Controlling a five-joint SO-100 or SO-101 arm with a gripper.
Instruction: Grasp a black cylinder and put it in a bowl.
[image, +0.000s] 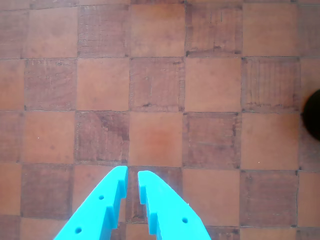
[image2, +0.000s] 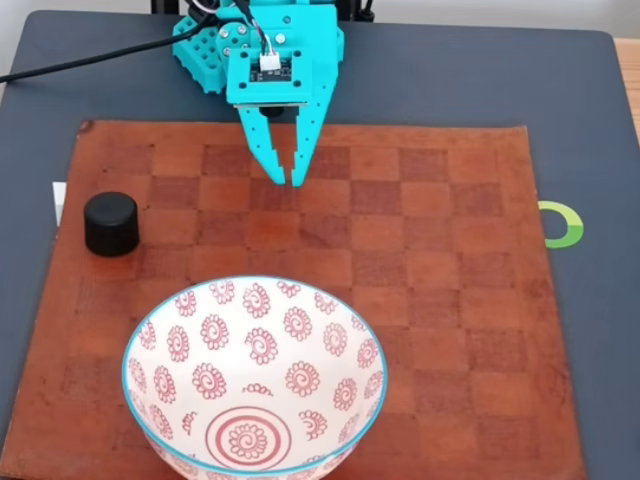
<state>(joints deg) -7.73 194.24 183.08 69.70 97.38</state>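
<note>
Near edge of the fixed view: bowl (image2: 254, 390), white with red spirals and a pale blue rim, sitting on the brown checkered mat (image2: 440, 300), well apart from the tool and straight out in front of its tips; nothing inside but its painted rings. Further back, off to the left of the tool in this view: black cylinder (image2: 111, 223), upright on the mat's left margin, untouched, well clear of both fingers. Further still: gripper (image2: 287, 178), turquoise, pitched forward and down from the far edge of the table (image2: 590, 150), tips over the mat's back rows; fingers nearly together (a thin sliver of mat between them), clamped on nothing; whether the tips touch the mat, cannot tell. Behind that, the arm's body and a black cable (image2: 90, 58) trailing left.

Wrist view: fingertips (image: 120, 175) rising from the bottom edge, narrowly parted over bare squares; dark curve of the cylinder (image: 313, 116) cut by the right edge, far off to the side of the tips.
</note>
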